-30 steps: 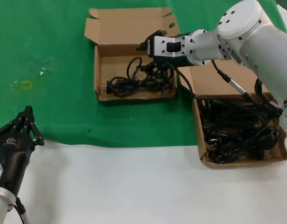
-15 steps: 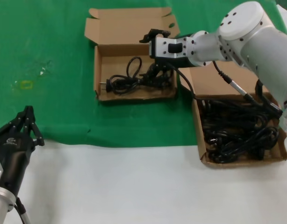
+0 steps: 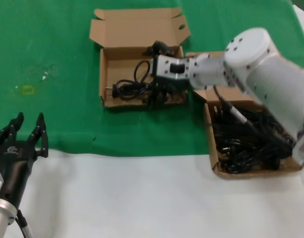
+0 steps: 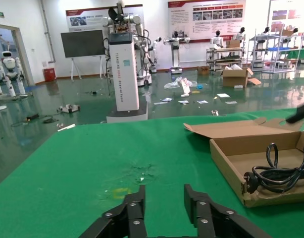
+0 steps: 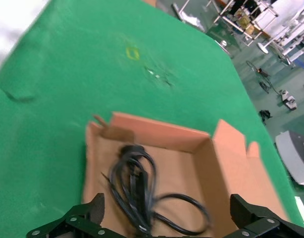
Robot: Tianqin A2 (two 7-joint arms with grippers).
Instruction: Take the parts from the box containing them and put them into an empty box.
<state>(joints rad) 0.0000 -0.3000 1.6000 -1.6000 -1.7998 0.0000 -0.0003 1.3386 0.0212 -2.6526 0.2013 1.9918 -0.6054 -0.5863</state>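
Note:
The box containing the parts [image 3: 209,144] sits at the right with a pile of black cords [image 3: 251,141] in it. The wider box [image 3: 103,74] stands at the back centre, and one looped cord [image 3: 128,88] lies on its floor. My right gripper [image 3: 155,74] hovers over that box's right part. It is open wide, holding nothing. In the right wrist view the cord [image 5: 136,181] lies just beyond the right gripper [image 5: 169,218]. My left gripper [image 3: 28,125] waits open at the front left, away from both boxes.
A green cloth [image 3: 53,44] covers the far half of the table, with a white surface [image 3: 142,198] in front. A small yellow mark [image 3: 26,89] lies on the cloth at the left. The left wrist view shows the left gripper [image 4: 164,198] well above the cloth, and the wider box [image 4: 230,168] off to the right.
My right gripper has dropped from above the wider box's back right corner to lower over its right part. My left gripper's fingers have spread open.

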